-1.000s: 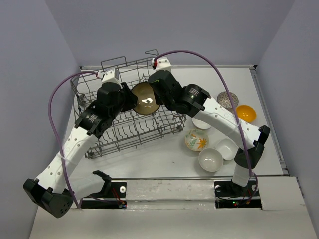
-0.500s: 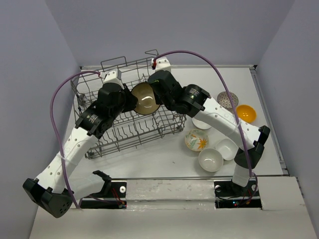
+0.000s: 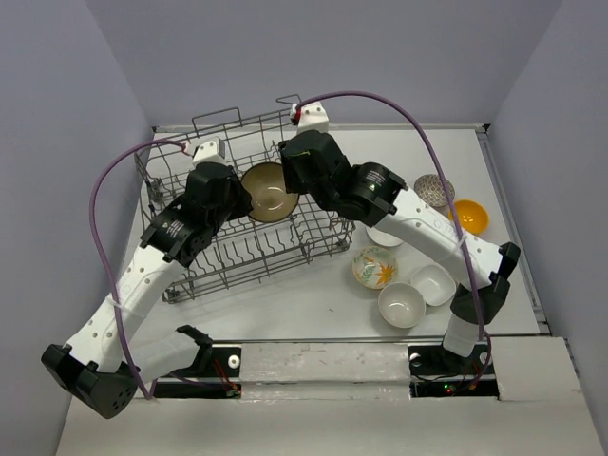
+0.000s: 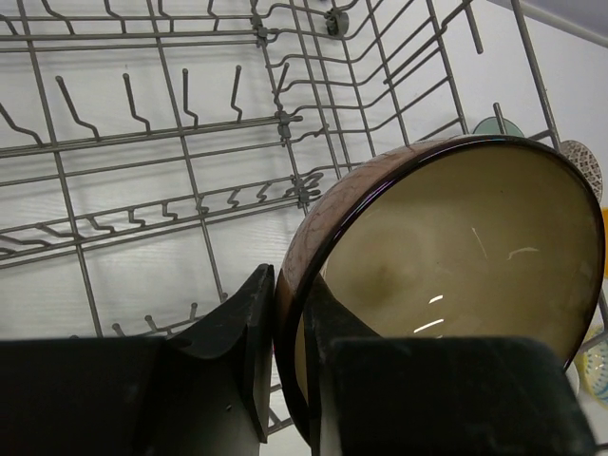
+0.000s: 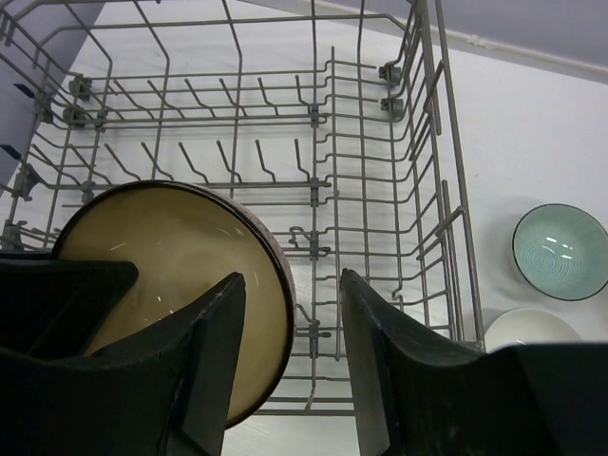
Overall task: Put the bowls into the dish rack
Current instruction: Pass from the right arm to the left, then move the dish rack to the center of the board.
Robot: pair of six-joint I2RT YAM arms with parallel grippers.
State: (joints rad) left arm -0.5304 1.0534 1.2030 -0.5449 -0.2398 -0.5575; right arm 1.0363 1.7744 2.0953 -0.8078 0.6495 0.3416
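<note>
A brown bowl (image 3: 268, 193) with an olive-brown inside hangs tilted over the dish rack (image 3: 237, 255). My left gripper (image 3: 241, 197) is shut on its rim: in the left wrist view the rim of the bowl (image 4: 456, 247) is pinched in the left gripper (image 4: 290, 313). My right gripper (image 3: 290, 177) stands open on the bowl's other side. In the right wrist view the bowl (image 5: 171, 275) lies against the left finger of the right gripper (image 5: 292, 277), and the right finger is clear of it. The rack (image 5: 361, 190) holds no other bowl that I can see.
More bowls sit right of the rack: a speckled one (image 3: 434, 189), an orange one (image 3: 469, 216), a floral one (image 3: 374, 267), a round white one (image 3: 401, 304) and a squarish white one (image 3: 433, 284). A pale teal bowl (image 5: 560, 251) shows beyond the rack's side.
My left gripper has closed on the brown bowl's rim and my right gripper has opened off it. The bowl has shifted slightly left and lower over the rack.
</note>
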